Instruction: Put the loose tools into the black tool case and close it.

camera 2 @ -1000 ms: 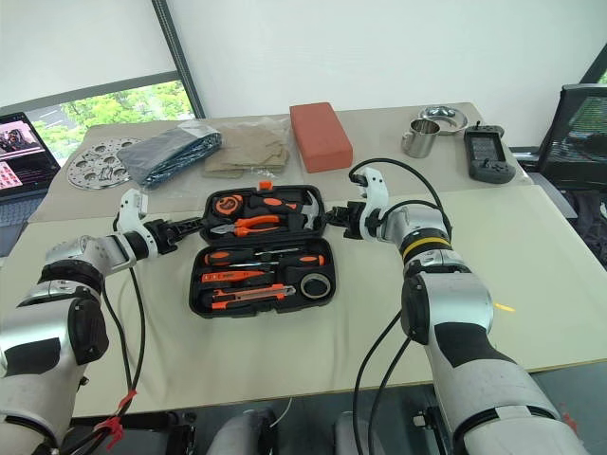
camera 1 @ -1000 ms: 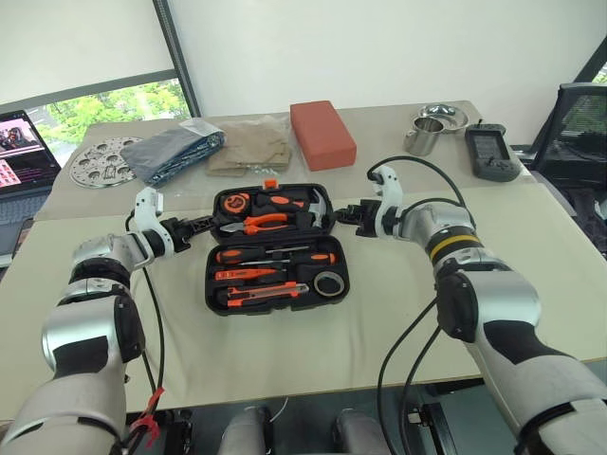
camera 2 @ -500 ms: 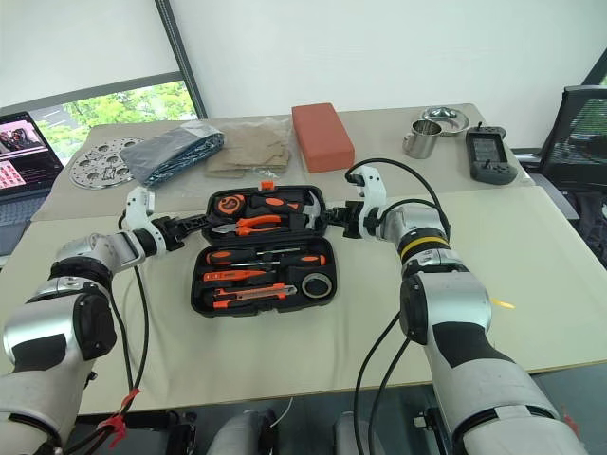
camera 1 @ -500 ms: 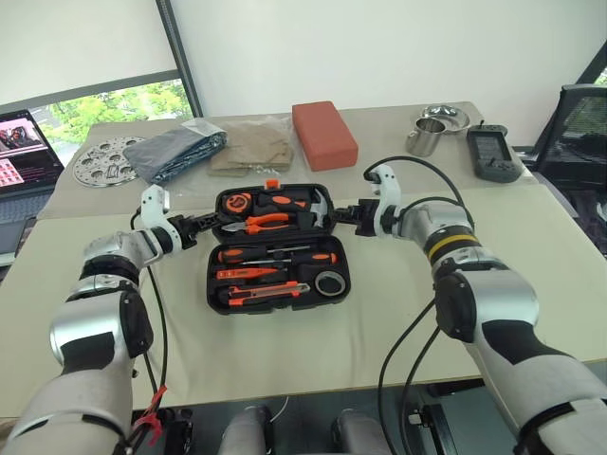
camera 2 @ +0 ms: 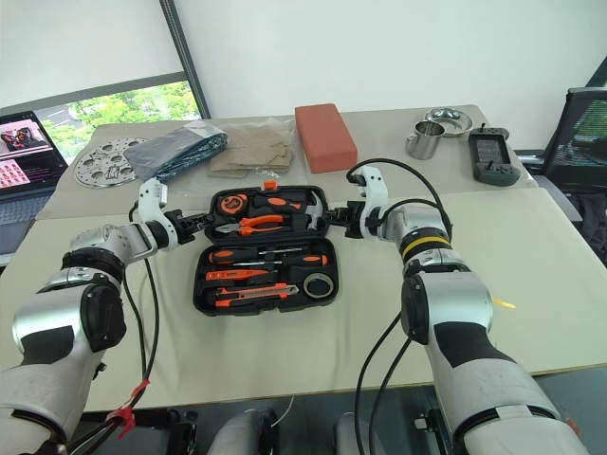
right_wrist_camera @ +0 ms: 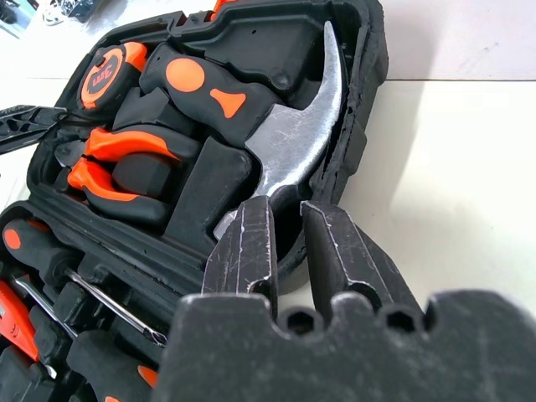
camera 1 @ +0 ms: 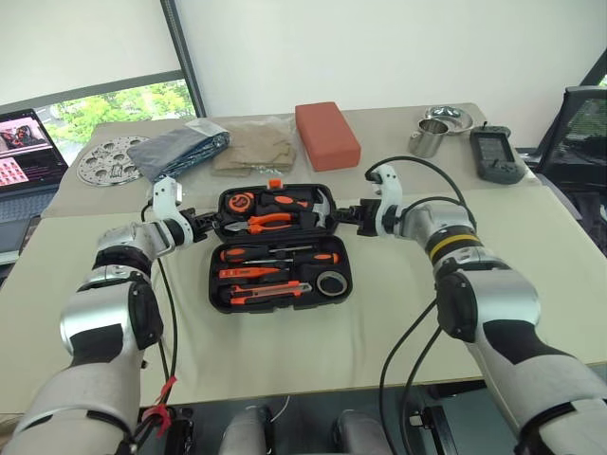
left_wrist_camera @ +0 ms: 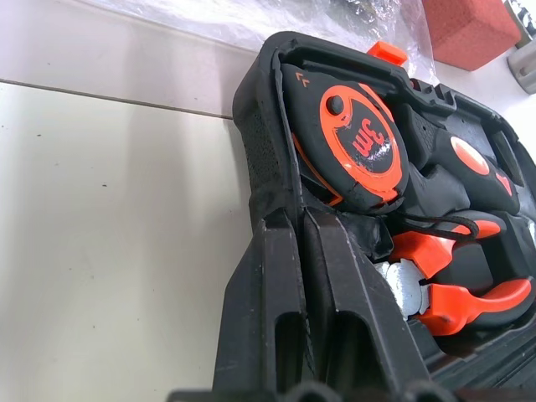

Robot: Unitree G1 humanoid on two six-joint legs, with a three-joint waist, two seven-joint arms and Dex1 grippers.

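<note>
Grippers at both ends of open lid

Black moulded-plastic tool case (camera 1: 279,248) lies open mid-table, tools slotted. I see my left gripper (left_wrist_camera: 293,230) closed on its lid's left wall, my right gripper (right_wrist_camera: 289,243) part open at its right wall beside the steel hammer (right_wrist_camera: 293,142).

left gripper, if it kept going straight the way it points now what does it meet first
Probably the black tool case: the left gripper, shut, sits at the rim of the case's far half. Just past that rim lies the round tape measure. Whether it already touches is unclear.
</note>
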